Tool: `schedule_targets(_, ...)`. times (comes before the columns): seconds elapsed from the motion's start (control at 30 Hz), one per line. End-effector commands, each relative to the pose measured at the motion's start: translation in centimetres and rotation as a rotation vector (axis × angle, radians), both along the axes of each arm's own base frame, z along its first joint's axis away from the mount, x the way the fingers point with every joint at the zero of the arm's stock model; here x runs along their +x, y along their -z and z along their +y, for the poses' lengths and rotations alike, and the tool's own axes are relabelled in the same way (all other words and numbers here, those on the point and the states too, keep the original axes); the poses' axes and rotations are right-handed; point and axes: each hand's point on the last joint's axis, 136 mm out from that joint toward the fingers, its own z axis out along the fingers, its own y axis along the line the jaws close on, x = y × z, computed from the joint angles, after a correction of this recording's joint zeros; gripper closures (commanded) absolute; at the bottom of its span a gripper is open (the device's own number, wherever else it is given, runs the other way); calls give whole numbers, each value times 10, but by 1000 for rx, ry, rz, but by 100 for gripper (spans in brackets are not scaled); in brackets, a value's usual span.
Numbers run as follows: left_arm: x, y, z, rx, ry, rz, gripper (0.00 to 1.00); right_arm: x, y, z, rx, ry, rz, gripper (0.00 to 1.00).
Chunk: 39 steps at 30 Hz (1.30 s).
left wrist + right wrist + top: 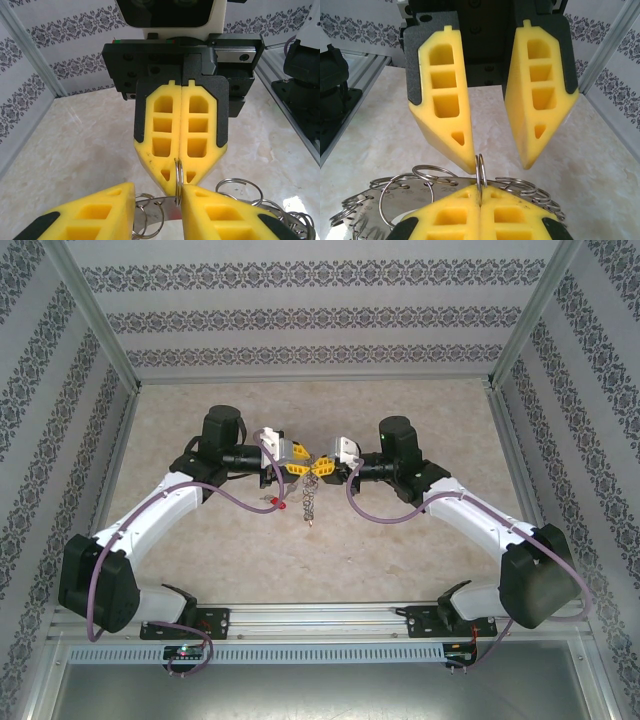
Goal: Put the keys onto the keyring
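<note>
Right now your right fingers (pixel 455 215) are pressed shut on one loop of the keyring (pixel 310 492), which hangs between the two arms above the counter (pixel 230 540). Your left fingers (pixel 445 115) stand apart, straddling that same loop, one tip just touching it. You seem to be at the step of steadying the loop for threading. A red-headed key (pixel 278 504) seems to lie near the left arm, not yet on. Next, I judge, the left fingers must close on the loop

Overhead from behind, close wrist views face-to-face, sharing the keyring (pixel 480 171)
</note>
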Motion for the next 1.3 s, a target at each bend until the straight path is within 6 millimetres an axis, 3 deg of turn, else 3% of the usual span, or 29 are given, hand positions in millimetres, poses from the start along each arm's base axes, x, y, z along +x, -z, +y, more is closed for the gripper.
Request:
schedule_targets(0.0, -3, -1, -5, -16, 40, 5, 73, -3, -26, 8, 49, -24, -65, 100)
schedule_targets(0.17, -3, 2, -5, -14, 44, 10, 78, -4, -27, 9, 50, -25, -75, 100)
schedule_targets(0.3, -7, 1, -7, -19, 65, 9, 90, -3, -27, 11, 47, -22, -83, 100)
schedule_targets(0.4, -11, 4, -9, -11, 85, 12, 94, -4, -26, 13, 37, -20, -94, 100)
schedule_targets(0.5, -13, 8, -9, 4, 92, 26, 94, -2, -24, 13, 22, -10, -108, 100)
schedule_targets(0.6, -13, 12, -9, 16, 87, 38, 83, 1, -24, 13, 13, 7, -124, 100)
schedule_targets(0.73, -14, 15, -8, 25, 83, 41, 83, 2, -25, 14, 15, 10, -133, 100)
schedule_targets(0.83, -14, 15, -8, 23, 88, 42, 89, 2, -25, 16, 14, 12, -142, 100)
schedule_targets(0.9, -15, 14, -9, 19, 96, 48, 100, 3, -25, 18, 9, 13, -149, 100)
schedule_targets(1.03, -16, 14, -8, 16, 91, 34, 100, 2, -19, 19, -18, 10, -154, 100)
schedule_targets(1.27, -17, 6, -6, -41, 65, 1, 100, -5, -12, 6, -26, -6, -129, 89)
